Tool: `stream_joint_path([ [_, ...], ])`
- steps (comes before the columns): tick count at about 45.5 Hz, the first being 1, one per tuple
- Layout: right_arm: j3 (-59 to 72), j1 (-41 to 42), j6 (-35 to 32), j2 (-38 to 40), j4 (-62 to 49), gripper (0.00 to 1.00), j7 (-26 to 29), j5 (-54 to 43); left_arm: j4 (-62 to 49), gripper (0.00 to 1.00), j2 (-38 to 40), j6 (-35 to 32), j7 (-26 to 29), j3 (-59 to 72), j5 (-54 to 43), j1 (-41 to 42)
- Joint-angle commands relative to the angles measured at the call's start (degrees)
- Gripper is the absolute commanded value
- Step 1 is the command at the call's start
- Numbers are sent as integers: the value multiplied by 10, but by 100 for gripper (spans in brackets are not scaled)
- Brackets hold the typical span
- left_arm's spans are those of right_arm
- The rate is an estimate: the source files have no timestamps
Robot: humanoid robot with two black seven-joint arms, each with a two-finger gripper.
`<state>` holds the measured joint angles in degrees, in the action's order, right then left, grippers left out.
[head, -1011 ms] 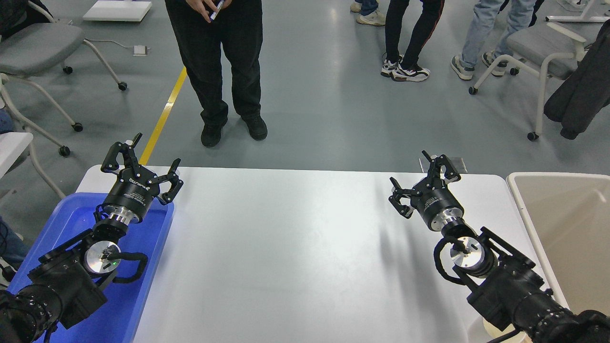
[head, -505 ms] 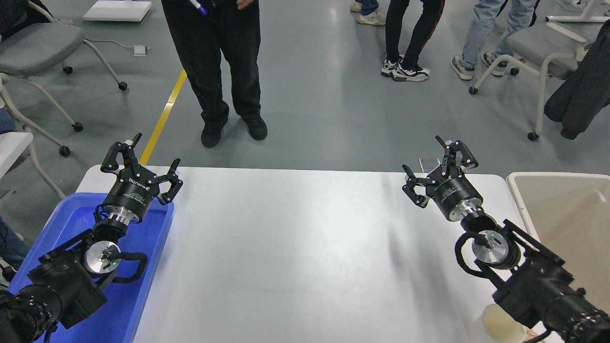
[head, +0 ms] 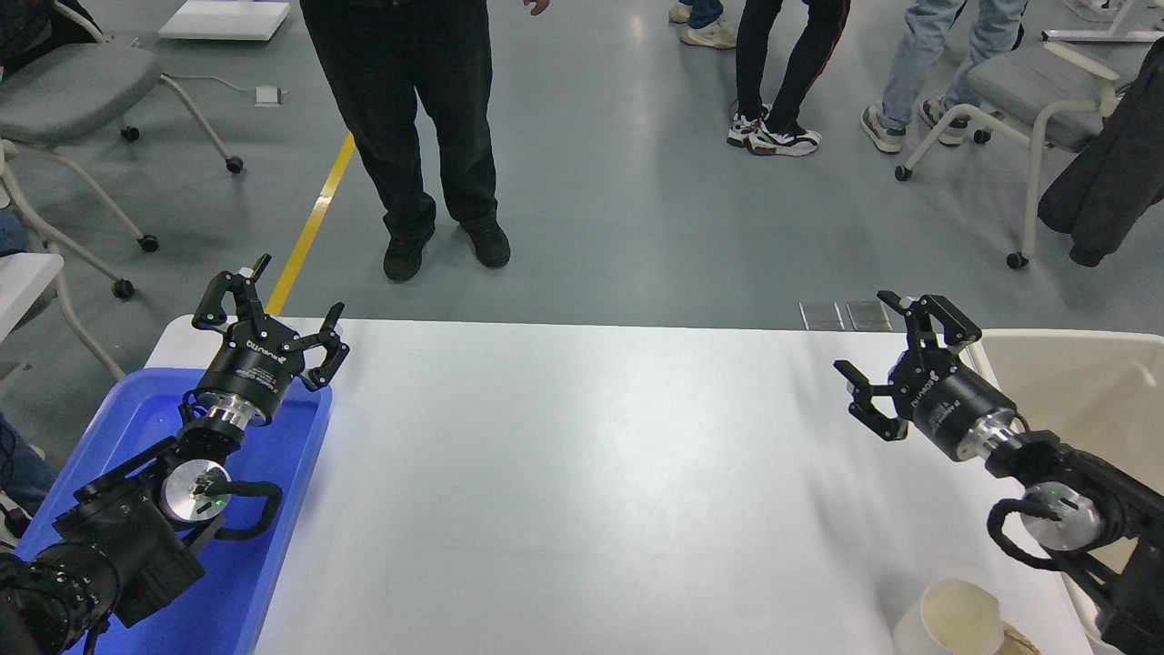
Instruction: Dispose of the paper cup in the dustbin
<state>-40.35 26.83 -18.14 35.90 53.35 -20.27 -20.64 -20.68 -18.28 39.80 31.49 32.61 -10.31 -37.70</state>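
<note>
The paper cup (head: pixel 955 619) stands upright at the table's near right corner, cream-white with its round rim open upward. The dustbin (head: pixel 1082 341), a beige tub with a pale rim, stands just off the table's right edge. My right gripper (head: pixel 905 359) is open and empty, hovering over the table's far right part beside the dustbin's far-left corner, well beyond the cup. My left gripper (head: pixel 273 309) is open and empty, parked over the far end of the blue tray.
A bright blue shallow tray (head: pixel 273 537) lies at the table's left edge under the left arm. A brownish paper wad (head: pixel 1018 644) lies against the cup's right side. A person in black trousers (head: pixel 427 127) stands beyond the table's far edge. Chairs and other people's legs stand farther back.
My right arm has swung to the right and slightly back toward the dustbin, uncovering the cup at the near right corner. The left arm has not moved. The person's hands have lifted almost out of view.
</note>
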Motion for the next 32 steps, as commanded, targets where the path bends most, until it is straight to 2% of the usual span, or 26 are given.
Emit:
stream_joint_path([
  [1, 11, -29, -2, 81, 23, 100, -53, -110, 0, 100, 0, 0, 0, 0, 0, 1],
  [16, 18, -40, 1, 208, 32, 100, -78, -294, -1, 100, -1, 0, 0, 0, 0, 0],
  [27, 92, -44, 8, 306, 69, 100, -144, -365, -1, 100, -1, 1, 0, 1, 0, 1],
  [32, 142, -51, 49, 329, 92, 100, -172, -400, -1, 100, -2, 1, 0, 0, 0, 1],
])
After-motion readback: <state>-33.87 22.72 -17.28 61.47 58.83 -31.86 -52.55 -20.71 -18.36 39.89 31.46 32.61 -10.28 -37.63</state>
